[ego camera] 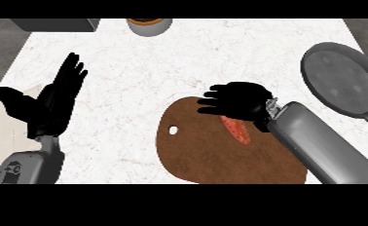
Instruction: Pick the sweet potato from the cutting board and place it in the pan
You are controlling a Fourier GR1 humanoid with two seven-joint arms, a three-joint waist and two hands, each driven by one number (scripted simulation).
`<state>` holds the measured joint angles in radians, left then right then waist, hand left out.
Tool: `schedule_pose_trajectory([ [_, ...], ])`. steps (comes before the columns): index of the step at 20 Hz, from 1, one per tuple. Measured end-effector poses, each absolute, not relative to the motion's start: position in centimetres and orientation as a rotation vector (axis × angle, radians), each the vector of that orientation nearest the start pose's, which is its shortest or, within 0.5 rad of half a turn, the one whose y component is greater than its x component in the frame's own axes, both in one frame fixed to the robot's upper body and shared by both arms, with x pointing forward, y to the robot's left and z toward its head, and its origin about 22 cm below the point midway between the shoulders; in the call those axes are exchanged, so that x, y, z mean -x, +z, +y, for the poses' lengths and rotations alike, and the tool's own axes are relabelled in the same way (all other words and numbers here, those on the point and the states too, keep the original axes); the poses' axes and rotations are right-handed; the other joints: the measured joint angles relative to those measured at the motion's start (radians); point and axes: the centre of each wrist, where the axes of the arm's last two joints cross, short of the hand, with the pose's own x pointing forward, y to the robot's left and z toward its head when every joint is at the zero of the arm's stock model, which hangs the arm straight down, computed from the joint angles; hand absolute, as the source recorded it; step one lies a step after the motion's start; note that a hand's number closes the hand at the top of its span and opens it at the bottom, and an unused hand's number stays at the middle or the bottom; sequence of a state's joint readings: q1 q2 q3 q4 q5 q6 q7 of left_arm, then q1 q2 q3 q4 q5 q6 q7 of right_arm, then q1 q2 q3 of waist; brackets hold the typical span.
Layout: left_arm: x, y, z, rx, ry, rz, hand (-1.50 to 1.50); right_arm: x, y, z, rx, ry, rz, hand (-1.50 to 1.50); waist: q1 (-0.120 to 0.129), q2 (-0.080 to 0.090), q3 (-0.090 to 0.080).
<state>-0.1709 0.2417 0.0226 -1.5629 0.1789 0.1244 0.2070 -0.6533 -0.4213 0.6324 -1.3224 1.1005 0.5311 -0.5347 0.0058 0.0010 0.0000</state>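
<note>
A brown board (215, 164) lies on the white counter (215, 59), near and right of the middle, with a small hole (173, 130) by its left edge. The sweet potato (237, 130) lies on the board's far right part as a reddish-orange strip running near to far, and its far end is hidden under the right hand (241, 101). That hand comes in from the near right on a grey forearm (313, 144) and sits over the board's far edge, its fingers (212, 104) spread and pointing left, open over the potato's far end. The grey pan (339, 79) stands at the right edge, well apart from the board. The left hand (56, 104) rests at the left, spread flat, fingers pointing far. At the far edge stand a grey cup (149, 26) with a brown top and, to its left, a grey box (56, 24).
</note>
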Motion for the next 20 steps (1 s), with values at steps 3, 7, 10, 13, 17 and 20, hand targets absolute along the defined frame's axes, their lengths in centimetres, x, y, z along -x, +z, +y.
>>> schedule_pose_trajectory([
  [3,-27.7,5.9,27.2,-0.099,0.033,-1.519,0.0,-34.1,7.7,-14.9,-0.287,-3.069,1.713,-1.5,0.001,0.0,0.0],
  [7,-27.4,6.0,27.2,-0.097,0.039,-1.519,0.0,-34.2,6.9,-13.5,-0.258,-3.073,1.744,-1.5,0.001,-0.001,0.0],
  [10,-27.9,6.3,27.1,-0.099,0.042,-1.521,0.0,-33.9,5.6,-13.6,-0.238,-3.101,1.719,-1.5,-0.001,-0.001,0.0],
  [13,-27.6,5.6,26.9,-0.094,0.039,-1.518,0.0,-34.1,4.4,-13.9,-0.203,-3.111,1.695,1.5,0.0,-0.001,0.0],
  [17,-27.6,6.1,27.2,-0.09,0.039,-1.522,0.0,-34.2,4.1,-13.0,-0.173,-3.045,1.723,1.5,-0.001,-0.006,-0.003],
  [20,-27.8,6.3,26.8,-0.085,0.035,-1.523,0.0,-34.6,3.6,-12.8,-0.145,-3.01,1.751,1.5,-0.001,-0.008,-0.004],
])
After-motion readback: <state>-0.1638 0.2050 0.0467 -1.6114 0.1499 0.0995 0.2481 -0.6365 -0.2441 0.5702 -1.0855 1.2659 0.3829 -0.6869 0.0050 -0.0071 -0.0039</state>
